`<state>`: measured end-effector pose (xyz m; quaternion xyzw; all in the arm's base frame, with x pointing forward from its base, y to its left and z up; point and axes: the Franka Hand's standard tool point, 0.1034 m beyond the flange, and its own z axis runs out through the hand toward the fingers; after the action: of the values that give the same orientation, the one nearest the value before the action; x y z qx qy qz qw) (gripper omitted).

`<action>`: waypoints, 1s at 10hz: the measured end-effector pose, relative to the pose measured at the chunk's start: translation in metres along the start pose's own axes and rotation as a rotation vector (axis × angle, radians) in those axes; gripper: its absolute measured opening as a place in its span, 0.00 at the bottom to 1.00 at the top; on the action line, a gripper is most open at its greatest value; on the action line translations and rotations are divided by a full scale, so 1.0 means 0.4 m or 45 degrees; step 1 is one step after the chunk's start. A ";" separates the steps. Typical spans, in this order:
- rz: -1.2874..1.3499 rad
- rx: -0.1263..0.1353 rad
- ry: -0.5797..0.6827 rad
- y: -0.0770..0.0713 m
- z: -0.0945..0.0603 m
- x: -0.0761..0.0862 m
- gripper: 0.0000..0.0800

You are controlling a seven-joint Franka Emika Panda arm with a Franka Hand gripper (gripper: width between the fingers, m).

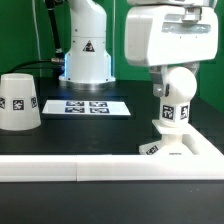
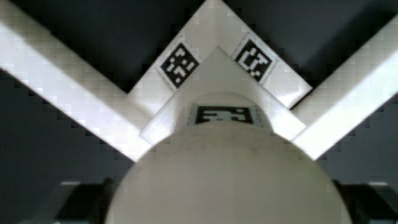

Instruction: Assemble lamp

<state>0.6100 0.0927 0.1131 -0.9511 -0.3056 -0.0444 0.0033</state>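
Note:
The bulb (image 1: pixel 173 112) stands upright on the flat square base (image 1: pixel 168 147) at the exterior view's right, its tagged stem pointing down into the base. My gripper (image 1: pixel 176 88) is shut on the bulb's ball head, with a finger on each side. In the wrist view the bulb (image 2: pixel 222 150) fills the middle, and the base's tagged corner (image 2: pixel 214 60) shows beyond it. My gripper (image 2: pixel 222 208) straddles the ball there, with dark fingers (image 2: pixel 80 200) at its sides. The cone shade (image 1: pixel 18 102) stands alone at the exterior view's left.
The long white border rail (image 1: pixel 90 168) runs along the front and turns a corner at the front right of the base; its two arms show in the wrist view (image 2: pixel 71 85). The marker board (image 1: pixel 88 106) lies at mid-table. The robot's pedestal (image 1: pixel 86 55) stands behind it.

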 end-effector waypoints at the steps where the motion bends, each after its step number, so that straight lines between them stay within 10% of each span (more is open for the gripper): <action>1: 0.138 -0.002 0.002 -0.004 0.000 0.003 0.73; 10: 1.159 0.001 0.000 -0.010 -0.001 0.001 0.73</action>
<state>0.6080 0.0962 0.1135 -0.9886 0.1435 -0.0385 0.0227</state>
